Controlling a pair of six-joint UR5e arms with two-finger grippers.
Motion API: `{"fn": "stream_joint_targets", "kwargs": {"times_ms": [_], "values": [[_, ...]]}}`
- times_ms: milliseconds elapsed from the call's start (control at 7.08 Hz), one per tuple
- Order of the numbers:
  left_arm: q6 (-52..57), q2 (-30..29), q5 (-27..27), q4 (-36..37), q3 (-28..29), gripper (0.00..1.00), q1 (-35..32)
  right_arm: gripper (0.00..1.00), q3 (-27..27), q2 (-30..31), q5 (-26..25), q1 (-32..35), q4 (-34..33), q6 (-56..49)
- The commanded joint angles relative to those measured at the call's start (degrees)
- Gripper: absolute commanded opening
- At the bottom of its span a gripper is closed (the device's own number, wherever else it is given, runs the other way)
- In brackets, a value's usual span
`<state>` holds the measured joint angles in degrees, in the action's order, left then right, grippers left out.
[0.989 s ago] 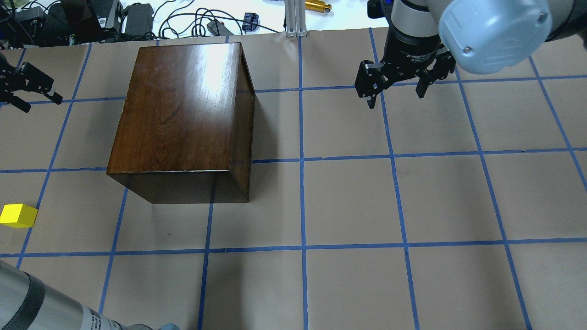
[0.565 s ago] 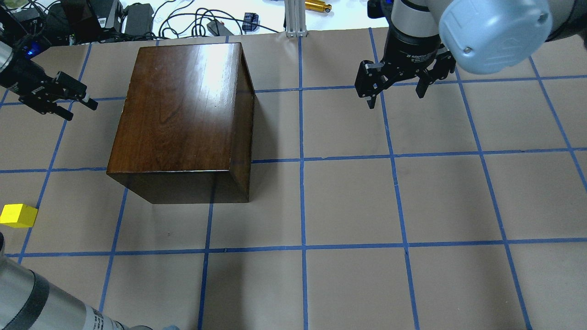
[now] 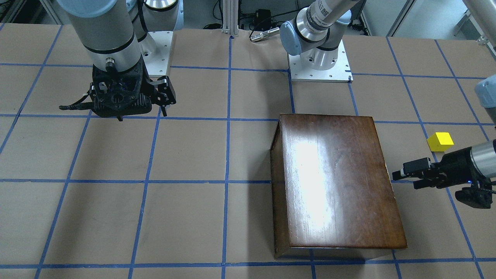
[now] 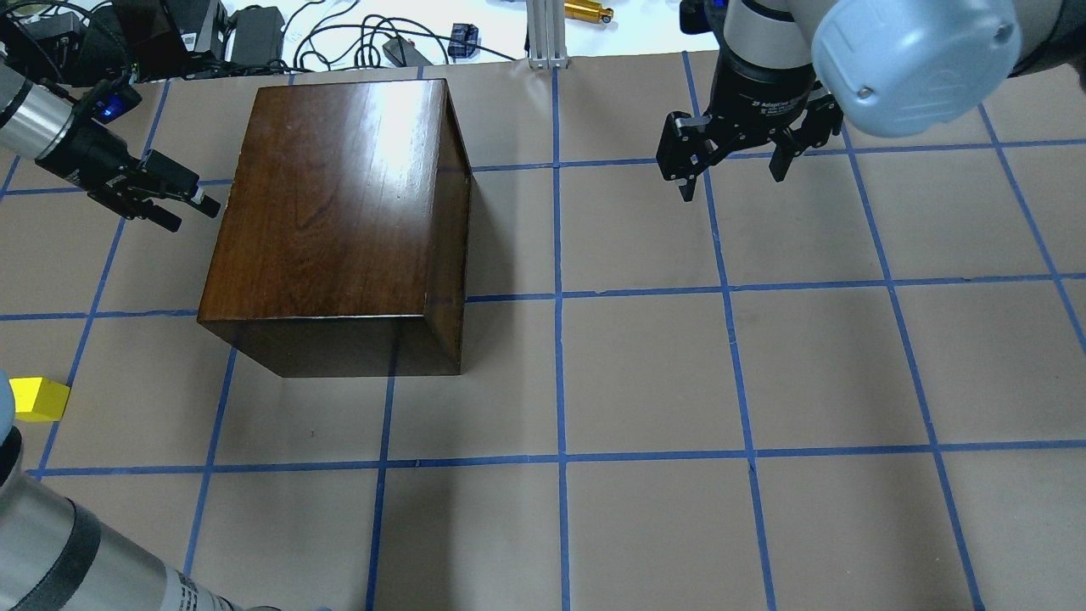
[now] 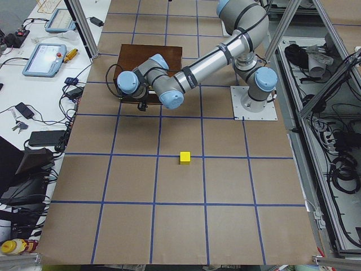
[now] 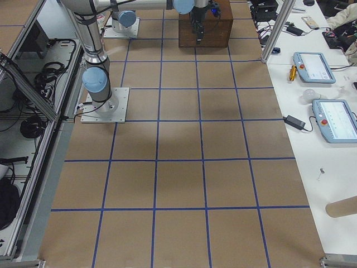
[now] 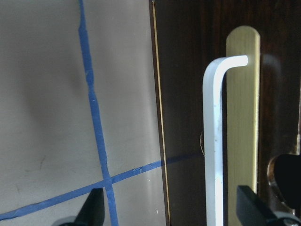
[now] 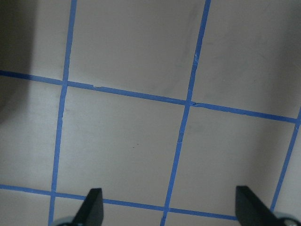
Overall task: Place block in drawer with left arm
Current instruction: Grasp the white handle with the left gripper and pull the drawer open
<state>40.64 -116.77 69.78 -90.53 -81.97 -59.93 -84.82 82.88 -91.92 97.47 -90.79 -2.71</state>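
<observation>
The block (image 4: pixel 38 399) is a small yellow cube on the table at the near left; it also shows in the front view (image 3: pixel 440 141) and the left side view (image 5: pixel 184 157). The dark brown box (image 4: pixel 339 195) stands at mid left. Its drawer is shut. The left wrist view shows the dark drawer front (image 7: pixel 188 94) with a pale bar handle (image 7: pixel 214 141) on a brass plate. My left gripper (image 4: pixel 197 216) is open and empty, level with the box's left face and close to it, and shows there too (image 3: pixel 404 181). My right gripper (image 4: pixel 731 185) is open and empty, above the table at far right.
Cables, adapters and a gold cylinder (image 4: pixel 588 11) lie beyond the table's far edge. An aluminium post (image 4: pixel 543 34) stands at the back centre. My left arm's grey forearm (image 4: pixel 76 560) crosses the near left corner, beside the block. Blue tape lines grid the brown table.
My left gripper has moved right from the view's left edge, up to the box's left face. Its forearm now covers the block's left corner. The right arm has not moved.
</observation>
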Motion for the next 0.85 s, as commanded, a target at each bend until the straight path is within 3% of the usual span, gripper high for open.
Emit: {"fn": "stream_joint_targets", "kwargs": {"times_ms": [0, 707], "values": [[0.05, -0.91, -0.26, 0.09, -0.56, 1.0, -0.45, 1.0, 0.0, 0.0, 0.08, 0.0, 0.0, -0.01], [-0.21, -2.85, -0.7, 0.87, -0.56, 1.0, -1.59, 1.0, 0.0, 0.0, -0.01, 0.0, 0.0, -0.01]]}}
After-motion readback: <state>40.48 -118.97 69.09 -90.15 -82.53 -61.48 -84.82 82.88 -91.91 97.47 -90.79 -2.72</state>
